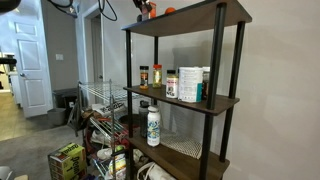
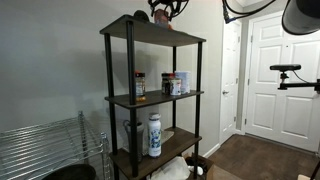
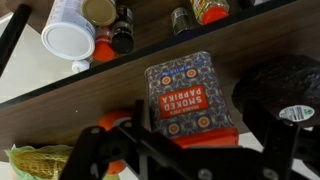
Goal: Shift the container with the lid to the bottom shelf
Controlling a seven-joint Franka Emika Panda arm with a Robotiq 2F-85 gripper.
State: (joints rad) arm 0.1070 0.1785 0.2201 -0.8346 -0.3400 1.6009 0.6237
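Note:
The container with the lid (image 3: 190, 92) is a patterned "Smoked Paprika" tin with an orange-red lid. It stands on the dark top shelf (image 3: 120, 85). In the wrist view my gripper (image 3: 195, 132) reaches down over it, one finger on each side, and is open. In both exterior views the gripper (image 1: 147, 8) (image 2: 163, 12) is at the top of the shelf unit, and the container shows only as an orange-red spot (image 1: 151, 13). The bottom shelf (image 1: 185, 150) (image 2: 140, 160) lies far below.
A low orange object (image 3: 108, 126) sits left of the tin and a black rounded object (image 3: 285, 85) sits right of it. Spice jars (image 1: 156, 75) and a white canister (image 1: 188, 85) fill the middle shelf. A white bottle with a blue print (image 1: 153, 125) (image 2: 155, 135) stands on the bottom shelf.

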